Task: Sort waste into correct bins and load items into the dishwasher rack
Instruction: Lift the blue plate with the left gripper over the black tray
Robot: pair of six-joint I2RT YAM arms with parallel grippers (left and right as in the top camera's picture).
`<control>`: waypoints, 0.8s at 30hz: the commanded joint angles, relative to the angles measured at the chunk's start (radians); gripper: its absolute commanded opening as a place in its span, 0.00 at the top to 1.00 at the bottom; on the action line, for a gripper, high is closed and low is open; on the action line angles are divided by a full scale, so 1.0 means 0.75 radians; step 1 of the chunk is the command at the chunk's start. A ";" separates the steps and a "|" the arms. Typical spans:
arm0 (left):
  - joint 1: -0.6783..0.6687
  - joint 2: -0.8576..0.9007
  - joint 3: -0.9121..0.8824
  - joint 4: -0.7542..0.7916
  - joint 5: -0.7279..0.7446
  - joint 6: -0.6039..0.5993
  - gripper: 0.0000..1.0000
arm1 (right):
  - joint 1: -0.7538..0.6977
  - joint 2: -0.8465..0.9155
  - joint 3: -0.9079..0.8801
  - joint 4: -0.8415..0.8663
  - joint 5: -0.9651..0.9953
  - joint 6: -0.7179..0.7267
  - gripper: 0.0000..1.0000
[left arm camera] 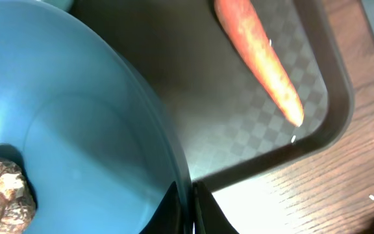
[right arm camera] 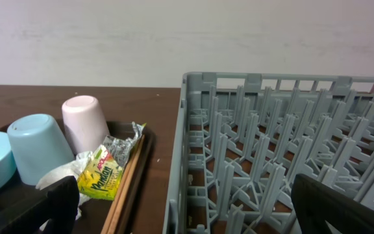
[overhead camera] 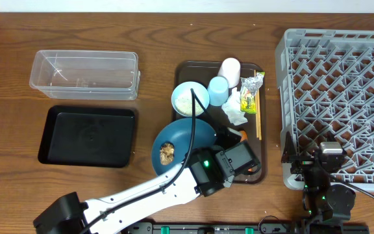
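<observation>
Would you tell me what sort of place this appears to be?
Probably a lab mock-up of a dish-clearing station: a grey dishwasher rack, a brown tray of used dishes and scraps, and a clear tub and black tray for waste, on a wooden table.

At upper left of your overhead view, the tub (overhead camera: 84,73) sits on the table (overhead camera: 5,39), with the shallow tray (overhead camera: 87,135) just below it. The serving tray (overhead camera: 197,70) lies mid-frame, and the rack (overhead camera: 343,97) fills the right. Held up over the serving tray by your left gripper, the plate (overhead camera: 187,136), carrying the food lump (overhead camera: 167,153), juts past the lower left edge. The bowl (overhead camera: 188,99) lies above it, with two cups (overhead camera: 218,91) at upper right. The wrapper (overhead camera: 250,91) and chopsticks (overhead camera: 258,120) lie along the right side.
</observation>
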 commanded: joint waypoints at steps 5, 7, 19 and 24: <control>0.016 -0.073 0.166 -0.063 -0.090 0.014 0.94 | -0.021 -0.008 -0.006 -0.002 -0.002 -0.020 0.01; 0.039 -0.121 0.166 -0.068 -0.090 0.014 0.94 | -0.021 -0.008 -0.006 -0.002 -0.002 -0.020 0.01; 0.459 -0.546 0.165 -0.259 -0.088 0.013 0.94 | -0.021 -0.008 -0.006 -0.002 -0.002 -0.020 0.01; 0.641 -0.622 0.164 -0.292 -0.045 0.013 0.94 | -0.021 -0.008 -0.006 -0.002 -0.001 -0.020 0.01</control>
